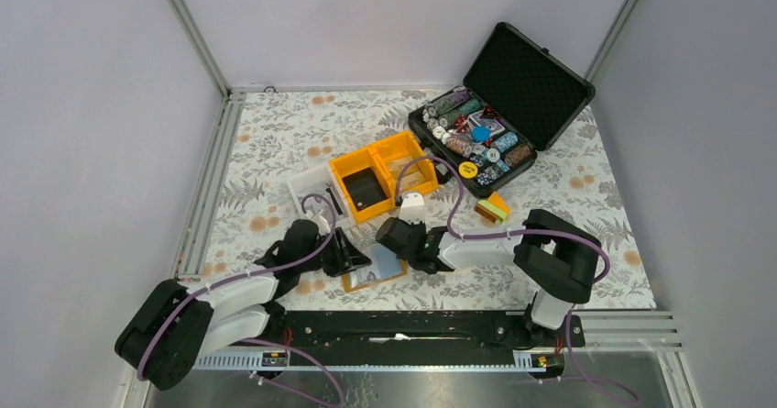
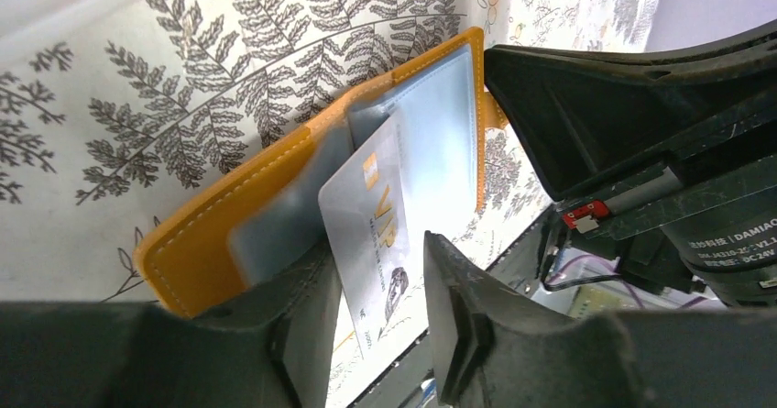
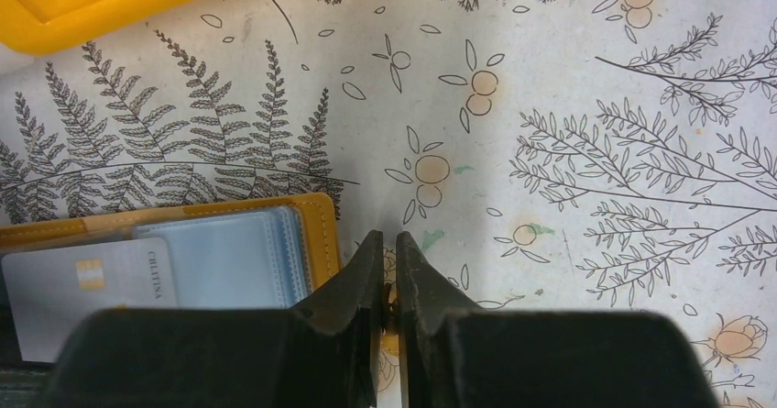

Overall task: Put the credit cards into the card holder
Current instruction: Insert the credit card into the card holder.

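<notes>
Now, with the left gripper (image 2: pixel 376 252) parted around the card (image 2: pixel 366 211) half-slid into the holder (image 2: pixel 211 234) lying near and central, push it squarely deeper while the right gripper (image 3: pixel 389 252), narrow at the holder's right edge, steadies it.

A pale credit card (image 2: pixel 371 229) sits partly inside the open orange card holder (image 2: pixel 211 234) on the fern-printed bench (image 2: pixel 183 78), between the left hand's (image 2: pixel 380 335) parted fingers.

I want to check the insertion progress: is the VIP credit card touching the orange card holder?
Touching. The left wrist view shows the credit card with its top end lying against the pale inside of the open card holder, with no gap between them.
</notes>
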